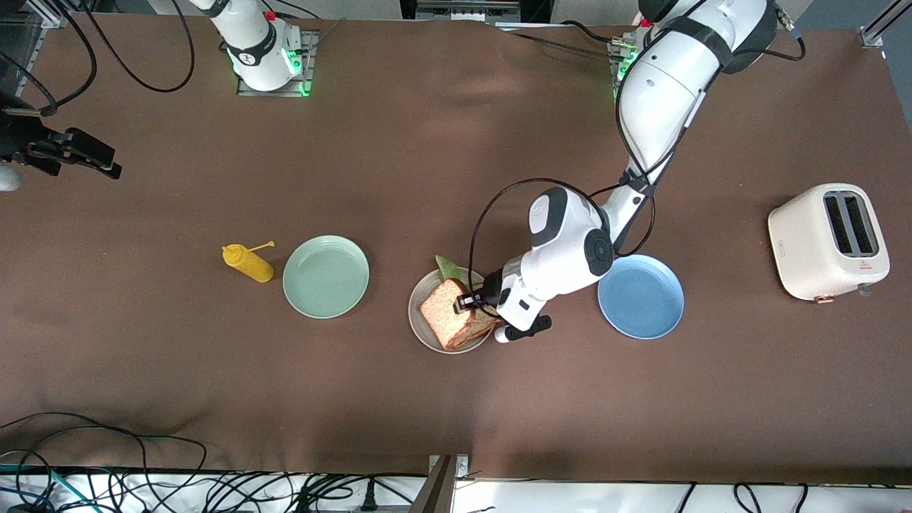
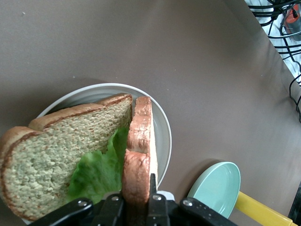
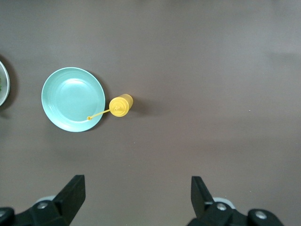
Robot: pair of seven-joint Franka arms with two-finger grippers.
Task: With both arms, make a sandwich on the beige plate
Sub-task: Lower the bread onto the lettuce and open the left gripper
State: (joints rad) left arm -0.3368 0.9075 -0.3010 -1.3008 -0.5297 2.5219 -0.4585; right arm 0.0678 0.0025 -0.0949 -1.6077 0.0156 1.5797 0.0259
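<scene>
A long table covered in brown cloth is filling the room, with two white robot arms based along one edge. Near the middle of the table the beige plate is sitting between a mint-green plate and a blue plate. On the beige plate one slice of brown bread is lying with a green lettuce leaf on it, and a second slice is standing on edge beside the leaf. The left gripper is hanging low over the plate, its two black fingers pinching the crust of the upright slice. The right gripper is waiting high over the right arm's end of the table, its fingers spread wide and holding nothing. A yellow squeeze bottle is standing beside the mint-green plate, and a cream toaster is standing toward the left arm's end.
</scene>
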